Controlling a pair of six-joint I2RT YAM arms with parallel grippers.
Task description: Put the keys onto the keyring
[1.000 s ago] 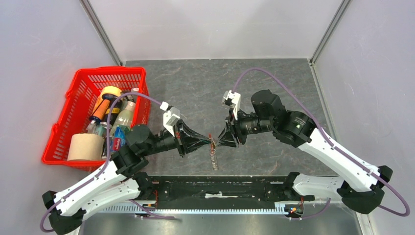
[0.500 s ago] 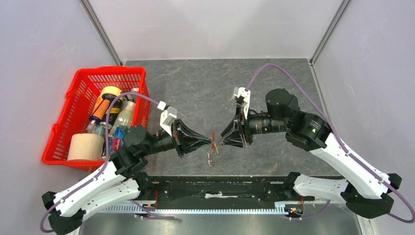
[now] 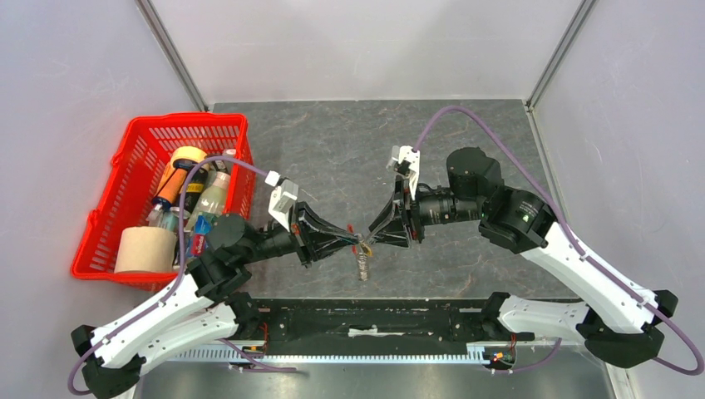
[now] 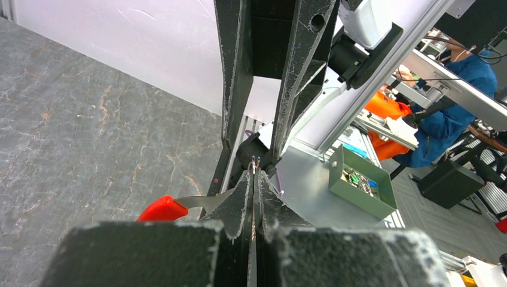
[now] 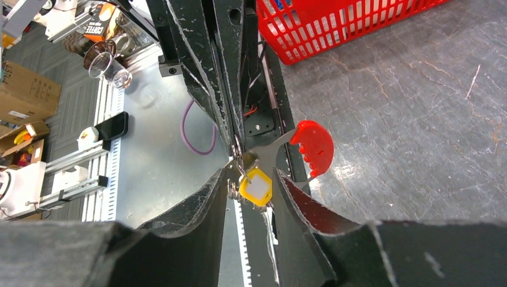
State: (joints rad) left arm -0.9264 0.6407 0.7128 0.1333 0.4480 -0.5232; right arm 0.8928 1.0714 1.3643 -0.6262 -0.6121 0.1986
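Observation:
My left gripper (image 3: 355, 243) is shut on a thin silvery keyring (image 4: 256, 162), held in the air above the table's near edge. A bunch of small silvery keys (image 3: 363, 266) hangs below it. A key with a red head (image 4: 162, 209) and a silver blade sticks out sideways; it also shows in the right wrist view (image 5: 312, 146). My right gripper (image 3: 372, 241) faces the left one tip to tip. Its fingers (image 5: 203, 203) are open on either side of a yellow tag (image 5: 255, 186) that hangs from the ring. I cannot tell whether they touch the tag.
A red plastic basket (image 3: 133, 137) with bottles and a paper roll stands at the left. The black arm-base rail (image 3: 374, 320) runs along the near edge under the grippers. Grey walls close in the back and both sides.
My right arm drew back and turned its wrist, then came in again to the left gripper's tips. The hanging keys swung and now hang shorter. The left gripper has stayed shut on the ring.

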